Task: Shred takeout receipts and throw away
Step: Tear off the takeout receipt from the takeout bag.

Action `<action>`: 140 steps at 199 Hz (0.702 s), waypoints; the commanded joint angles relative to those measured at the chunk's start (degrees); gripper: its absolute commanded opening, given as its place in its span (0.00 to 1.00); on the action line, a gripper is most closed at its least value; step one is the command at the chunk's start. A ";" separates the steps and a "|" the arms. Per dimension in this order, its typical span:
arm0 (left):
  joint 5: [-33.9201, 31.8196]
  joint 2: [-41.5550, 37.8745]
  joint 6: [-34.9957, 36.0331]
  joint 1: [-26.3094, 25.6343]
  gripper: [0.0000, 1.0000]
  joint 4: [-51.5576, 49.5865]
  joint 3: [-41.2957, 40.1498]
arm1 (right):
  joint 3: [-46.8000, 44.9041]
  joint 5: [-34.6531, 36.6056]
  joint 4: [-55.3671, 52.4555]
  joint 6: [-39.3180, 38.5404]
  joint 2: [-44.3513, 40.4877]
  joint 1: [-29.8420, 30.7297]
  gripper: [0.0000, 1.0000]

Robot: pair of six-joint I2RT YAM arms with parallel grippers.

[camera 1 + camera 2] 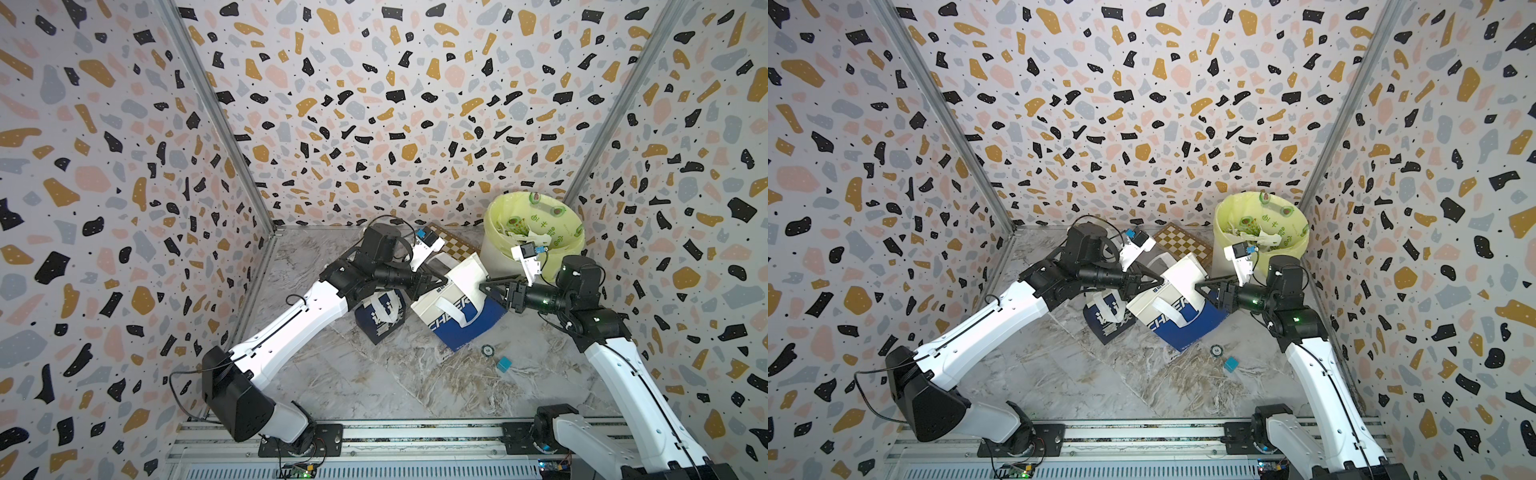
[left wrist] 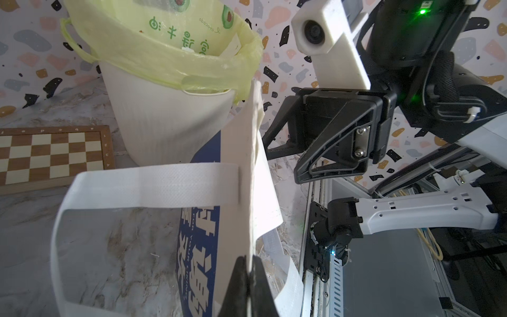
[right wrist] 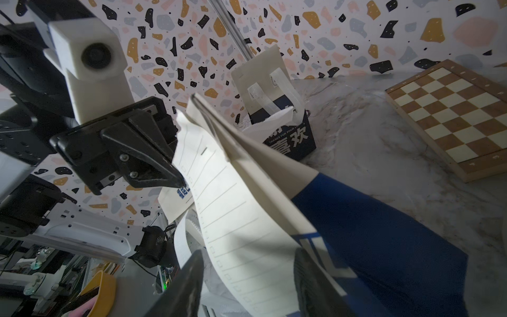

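The yellow-lined bin (image 1: 494, 254) holds white paper scraps (image 1: 538, 237). The left tool (image 2: 248, 263) is closed on the white rim of the big bag (image 1: 465, 322). The receipt (image 3: 233, 219), white with grey lines, lies along this bag's mouth, between the open fingers of the right tool (image 1: 485, 287).

Both top views are bright, evenly lit and sharp, their walls (image 1: 104, 166) bowing toward the edges, while the right wrist view is dim, the bag (image 3: 384, 233) in shadow and the right gripper (image 3: 247, 280) a dark blur close to the lens.
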 commanded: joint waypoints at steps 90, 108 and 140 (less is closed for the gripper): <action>4.78 -2.49 4.75 -0.24 0.00 4.84 -1.78 | 3.60 2.25 -2.03 -5.45 -2.57 0.24 0.61; 5.09 -2.71 4.82 -0.24 0.00 4.78 -1.81 | 3.45 0.64 -2.54 -6.08 -1.78 1.70 0.60; 3.96 -2.07 4.83 -0.27 0.00 3.55 -0.98 | 3.35 -2.55 -1.32 -4.74 -1.77 2.67 0.56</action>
